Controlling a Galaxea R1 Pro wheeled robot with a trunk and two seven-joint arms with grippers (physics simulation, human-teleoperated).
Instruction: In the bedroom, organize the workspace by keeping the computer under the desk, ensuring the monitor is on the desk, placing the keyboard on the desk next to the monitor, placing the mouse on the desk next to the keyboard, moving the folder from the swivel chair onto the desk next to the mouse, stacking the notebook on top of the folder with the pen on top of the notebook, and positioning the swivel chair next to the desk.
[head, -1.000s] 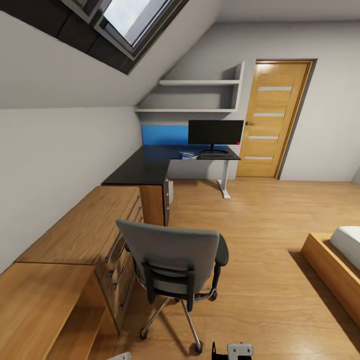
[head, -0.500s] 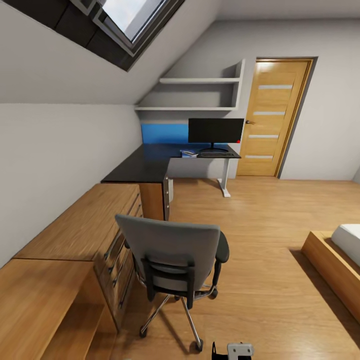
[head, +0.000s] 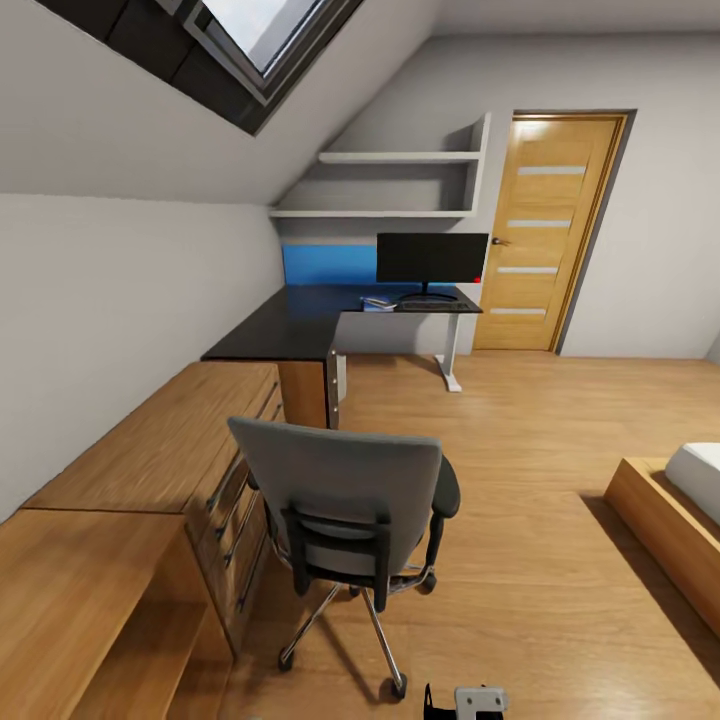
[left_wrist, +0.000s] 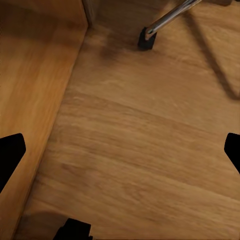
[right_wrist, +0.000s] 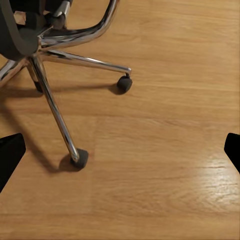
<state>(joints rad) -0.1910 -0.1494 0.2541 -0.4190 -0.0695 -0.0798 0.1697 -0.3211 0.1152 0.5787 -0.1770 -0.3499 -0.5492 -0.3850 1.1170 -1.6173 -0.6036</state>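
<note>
Evidently we stood close behind the swivel chair (head: 345, 505), its grey back turned to us and its chrome star base on the wooden floor (head: 520, 560) just beside the light dresser (head: 160, 460). Far across the room the bench (head: 290, 325) ran along the wall, with the monitor (head: 431, 258) upright near its far right corner and the keyboard (head: 432, 307) lying flat in front of the stem. Something small and bluish sat beside the keyboard; we could not tell what it was. From behind, the chair's seat was hidden, so we could not confirm a folder on it.

Both wrist views looked down at the floor. The left gripper (left_wrist: 120, 150) showed its 2 fingertips spread wide at the frame edges, released and empty; the right gripper (right_wrist: 120, 155) was likewise spread and held nothing, with the chair's legs and casters just ahead of it.

We judged the step in hand to be approaching the chair. Done well, that meant steering round to its open side, keeping the base clear of the casters and dresser, and raising an arm before reaching over the seat.
</note>
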